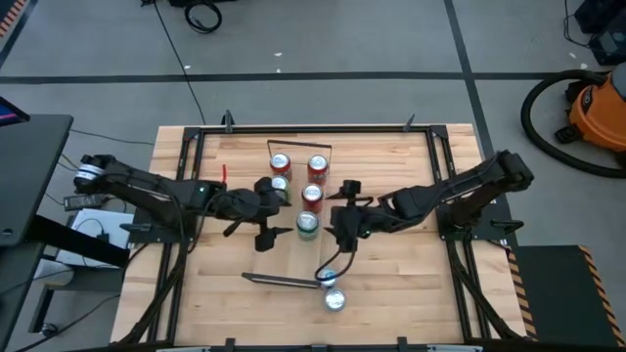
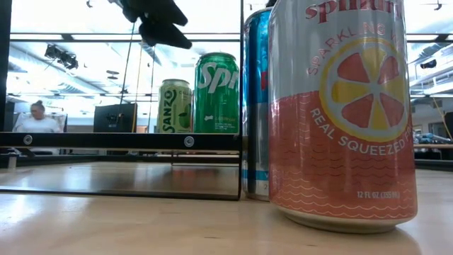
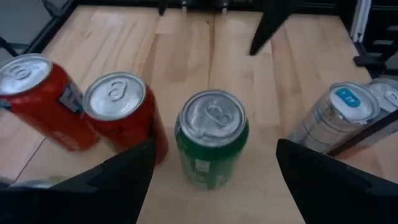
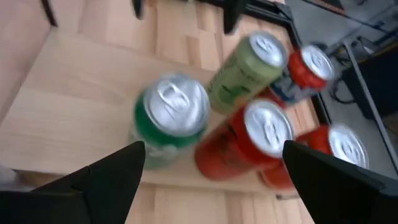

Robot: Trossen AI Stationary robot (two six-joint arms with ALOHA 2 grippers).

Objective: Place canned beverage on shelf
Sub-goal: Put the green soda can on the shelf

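**Green can stands between two open pincers**

The green can (image 1: 307, 224) stands upright on the shelf (image 1: 293, 249), top up, its long axis vertical, last in a row with the red cans (image 1: 315, 167) and a pale green can (image 4: 239, 73). The left pincer (image 1: 262, 235) hangs just beside it on one side, the right pincer (image 1: 342, 235) on the other, both spread wide and holding nothing. Neither is clearly nearer. A blue-and-silver can (image 1: 328, 277) and a pink sparkling-water can (image 1: 335, 299) wait on the tabletop (image 1: 411, 293) beyond the shelf's wire end, nearer the right arm, which looks better placed to fetch one.
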